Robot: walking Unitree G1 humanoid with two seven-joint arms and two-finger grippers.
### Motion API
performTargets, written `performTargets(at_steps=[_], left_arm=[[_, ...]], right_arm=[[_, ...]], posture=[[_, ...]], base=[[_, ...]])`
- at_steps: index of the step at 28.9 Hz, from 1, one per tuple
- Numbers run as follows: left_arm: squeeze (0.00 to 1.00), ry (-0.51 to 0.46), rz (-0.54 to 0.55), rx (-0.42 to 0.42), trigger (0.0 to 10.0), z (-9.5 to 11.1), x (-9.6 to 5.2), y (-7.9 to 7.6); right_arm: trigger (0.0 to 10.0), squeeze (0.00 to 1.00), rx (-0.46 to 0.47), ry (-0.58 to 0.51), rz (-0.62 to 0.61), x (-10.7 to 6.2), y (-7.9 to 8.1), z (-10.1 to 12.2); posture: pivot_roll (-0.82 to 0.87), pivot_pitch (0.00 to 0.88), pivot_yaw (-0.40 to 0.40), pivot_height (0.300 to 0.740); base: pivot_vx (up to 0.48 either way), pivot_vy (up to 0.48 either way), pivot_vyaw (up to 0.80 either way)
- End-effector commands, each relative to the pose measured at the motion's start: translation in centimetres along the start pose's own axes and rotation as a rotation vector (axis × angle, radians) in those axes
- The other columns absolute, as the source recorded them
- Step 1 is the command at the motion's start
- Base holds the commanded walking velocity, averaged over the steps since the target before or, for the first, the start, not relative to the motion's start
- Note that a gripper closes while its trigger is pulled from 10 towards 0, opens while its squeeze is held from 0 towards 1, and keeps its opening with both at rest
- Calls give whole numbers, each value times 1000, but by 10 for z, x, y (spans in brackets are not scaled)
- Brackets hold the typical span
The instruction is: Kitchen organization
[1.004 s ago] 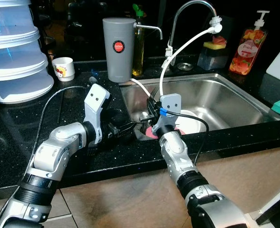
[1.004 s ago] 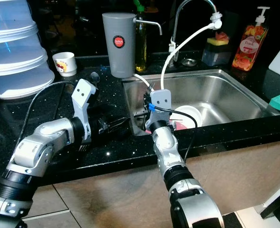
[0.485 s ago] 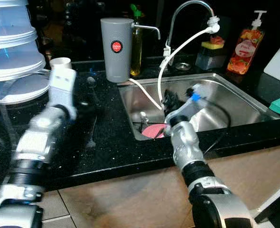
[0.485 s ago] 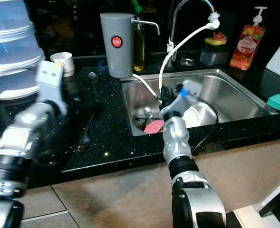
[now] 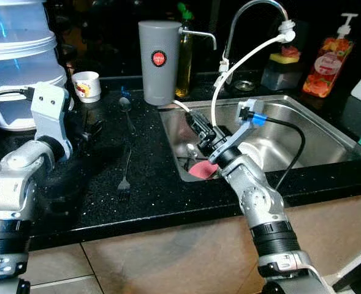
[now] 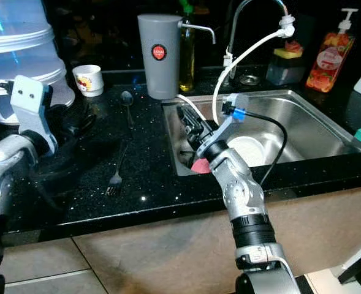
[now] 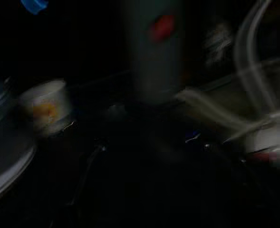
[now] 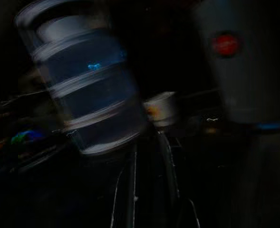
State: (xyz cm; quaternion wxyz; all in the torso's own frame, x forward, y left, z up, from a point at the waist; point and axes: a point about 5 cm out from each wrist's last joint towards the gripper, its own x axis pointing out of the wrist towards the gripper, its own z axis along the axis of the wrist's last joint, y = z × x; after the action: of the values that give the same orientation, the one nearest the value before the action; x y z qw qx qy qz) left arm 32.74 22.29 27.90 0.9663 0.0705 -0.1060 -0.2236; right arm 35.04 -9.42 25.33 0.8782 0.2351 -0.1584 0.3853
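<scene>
Black speckled counter (image 5: 149, 184) — dark metal fork (image 5: 125, 173) at 6 o'clock of steel spoon (image 5: 125, 107). Right gripper (image 5: 198, 130) above sink's (image 5: 303, 131) pink round plate (image 5: 200, 169), left gripper (image 5: 89, 130) at 9 o'clock — finger states: cannot tell. Judged next: collect cutlery.

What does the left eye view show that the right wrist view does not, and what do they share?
Left eye view alone: the sink, a fork and a spoon on the counter, and the soap bottle. Right wrist view alone: nothing sure, just a coloured blur at one edge that cannot be identified. Shared: the stacked containers, the cup and the grey canister.
</scene>
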Motion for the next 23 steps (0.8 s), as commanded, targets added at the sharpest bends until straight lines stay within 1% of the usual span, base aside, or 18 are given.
performTargets(at_steps=[1, 2, 3, 4, 5, 6, 7, 9, 10, 11, 12, 13, 14, 16, 17, 19, 20, 23], left_arm=[[0, -14, -81, -8, 10000, 2, -7, -4], [0, -15, -138, -14, 10000, 2, -12, -7], [0, -15, -138, -14, 10000, 2, -12, -7], [0, 0, -187, -29, 10000, 0, -18, -8], [0, 44, -224, -20, 10000, -4, -25, -8], [0, 77, -243, -10, 10000, -7, -28, -8], [0, 77, -243, -10, 10000, -7, -28, -8], [0, 173, -265, 25, 10000, -14, -37, -4], [0, 173, -265, 25, 10000, -14, -37, -4], [0, 301, -212, 91, 10000, -24, -52, 7], [0, 344, -187, 107, 10000, -27, -59, 12], [0, 344, -187, 107, 10000, -27, -59, 12], [0, 365, -173, 126, 10000, -28, -64, 15], [0, 401, -87, 138, 10000, -31, -70, 23], [0, 401, -87, 138, 10000, -31, -70, 23], [0, 399, -47, 140, 10000, -31, -70, 25], [0, 383, -11, 109, 10000, -32, -69, 26], [0, 364, -20, 82, 10000, -32, -65, 21]], right_arm=[[10000, 0, 31, 27, 57, -2, 7, -1], [10000, 0, 41, 46, 81, -5, 9, -3], [10000, 0, 41, 46, 81, -5, 9, -3], [10000, 0, 56, 69, 100, -8, 12, -4], [10000, 0, 69, 89, 111, -12, 13, -5], [10000, 0, 78, 101, 116, -14, 13, -5], [10000, 0, 78, 101, 116, -14, 13, -5], [10000, 0, 90, 133, 135, -20, 16, -5], [10000, 0, 90, 133, 135, -20, 16, -5], [10000, 0, 92, 183, 165, -28, 19, -5], [10000, 0, 92, 201, 175, -31, 20, -6], [10000, 0, 92, 201, 175, -31, 20, -6], [10000, 0, 93, 222, 181, -35, 22, -6], [10000, 0, 84, 251, 171, -40, 21, -6], [10000, 0, 84, 251, 171, -40, 21, -6], [10000, 0, 80, 260, 164, -41, 20, -7], [10000, 0, 69, 277, 146, -41, 18, -9], [10000, 0, 57, 293, 132, -41, 17, -11]], posture=[[70, 50, -6, 740], [74, 52, -11, 740], [74, 52, -11, 740], [74, 52, -12, 740], [74, 52, -12, 740], [74, 52, -12, 740], [74, 52, -12, 740], [73, 51, -10, 740], [73, 51, -10, 740], [72, 50, 3, 740], [70, 53, 5, 740], [70, 53, 5, 740], [70, 53, 5, 740], [75, 54, 0, 740], [75, 54, 0, 740], [79, 55, -4, 740], [79, 55, -4, 740], [77, 55, -4, 740]], base=[[0, 0, 0], [0, 0, 0], [0, 0, 0], [0, 0, 0], [0, 0, 0], [0, 0, 0], [0, 0, 0], [0, 0, 0], [0, 0, 0], [0, 0, 0], [0, 0, 0], [0, 0, 0], [0, 0, 0], [0, 0, 0], [0, 0, 0], [0, 0, 0], [0, 0, 0], [0, 0, 0]])
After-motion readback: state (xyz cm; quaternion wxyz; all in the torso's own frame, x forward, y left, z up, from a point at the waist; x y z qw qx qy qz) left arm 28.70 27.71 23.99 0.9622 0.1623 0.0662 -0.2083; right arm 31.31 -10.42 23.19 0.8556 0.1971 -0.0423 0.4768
